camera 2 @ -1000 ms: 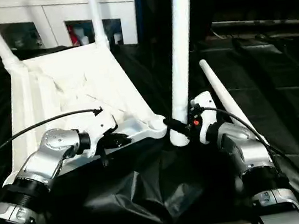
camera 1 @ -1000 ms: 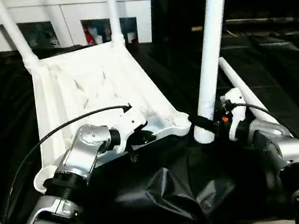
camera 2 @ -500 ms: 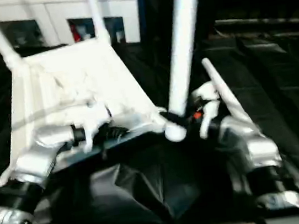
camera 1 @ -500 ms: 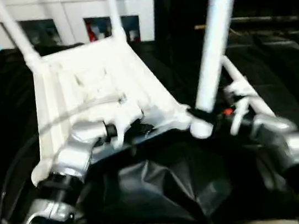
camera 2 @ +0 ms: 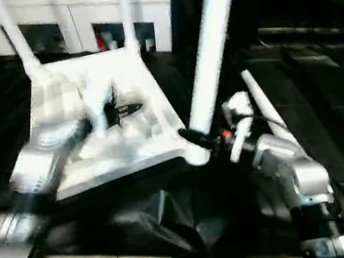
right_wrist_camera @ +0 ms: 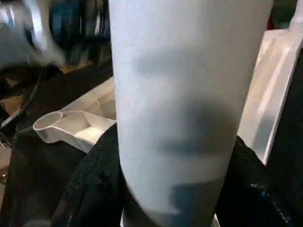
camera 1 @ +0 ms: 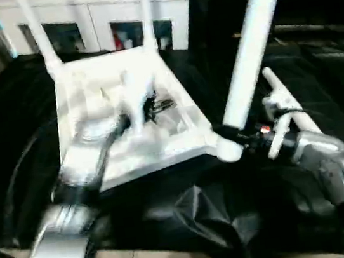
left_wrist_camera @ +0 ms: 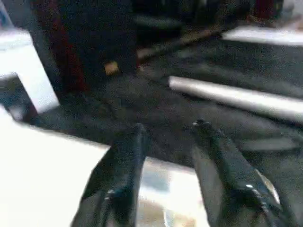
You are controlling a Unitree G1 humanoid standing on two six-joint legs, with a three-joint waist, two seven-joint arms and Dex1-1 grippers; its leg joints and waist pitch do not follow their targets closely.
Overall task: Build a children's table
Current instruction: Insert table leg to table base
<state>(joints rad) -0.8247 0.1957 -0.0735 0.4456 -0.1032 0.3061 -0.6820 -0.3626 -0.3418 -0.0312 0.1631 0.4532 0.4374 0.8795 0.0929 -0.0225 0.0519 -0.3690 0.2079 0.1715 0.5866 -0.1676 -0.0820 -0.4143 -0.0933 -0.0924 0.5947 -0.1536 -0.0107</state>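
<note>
Parted and empty, the left gripper (left_wrist_camera: 165, 137) is seen in the left wrist view above the white tabletop (camera 1: 162, 149), which lies upside down on a black cloth (camera 1: 191, 222). Clamped by the right gripper (camera 1: 240, 137) near its lower end is one tilted leg (camera 1: 248, 54), beside the tabletop's near corner; its top is cut off. The other near corner's open round socket (right_wrist_camera: 49, 122) is revealed by the right wrist view. Four legs are counted: two standing in the far sockets (camera 1: 40, 35), one held, one lying on the cloth (camera 1: 290, 106). Motion blur leaves the left arm hard to make out.
</note>
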